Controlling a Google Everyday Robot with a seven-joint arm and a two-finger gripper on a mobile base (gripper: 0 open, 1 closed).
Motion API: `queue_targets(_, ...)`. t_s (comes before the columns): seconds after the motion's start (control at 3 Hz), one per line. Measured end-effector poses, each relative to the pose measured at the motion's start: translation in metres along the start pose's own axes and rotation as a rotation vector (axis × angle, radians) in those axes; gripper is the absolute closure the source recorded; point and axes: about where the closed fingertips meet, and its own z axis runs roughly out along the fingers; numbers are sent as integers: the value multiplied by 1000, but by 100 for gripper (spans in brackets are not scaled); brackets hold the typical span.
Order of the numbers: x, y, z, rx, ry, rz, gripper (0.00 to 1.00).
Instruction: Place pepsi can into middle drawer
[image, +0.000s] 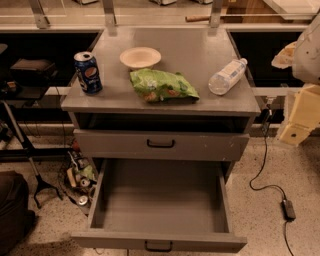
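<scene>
The pepsi can (88, 73), blue with a silver top, stands upright at the front left of the grey cabinet top (200, 55). The middle drawer (160, 200) is pulled open below, and its shallow grey interior holds nothing. Its front panel with a black handle (159, 246) is at the bottom of the view. My gripper (296, 125), cream-coloured, hangs at the right edge of the view. It is beside the cabinet, above the level of the top and far from the can.
On the cabinet top are a white bowl (140, 57), a green chip bag (161, 86) and a clear water bottle (226, 76) lying on its side. A shut drawer (160, 144) sits above the open one. Cables and clutter (80, 177) lie on the floor at left, and a cord (270, 187) at right.
</scene>
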Motion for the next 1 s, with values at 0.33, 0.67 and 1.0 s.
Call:
queue_targets(0.33,0,0,0,0,0,0,0)
queue_targets(0.67,-16,-4,-14,39,-62,-18,0)
queue_targets(1.0,-53,-18,-32,76,-191,-51,0)
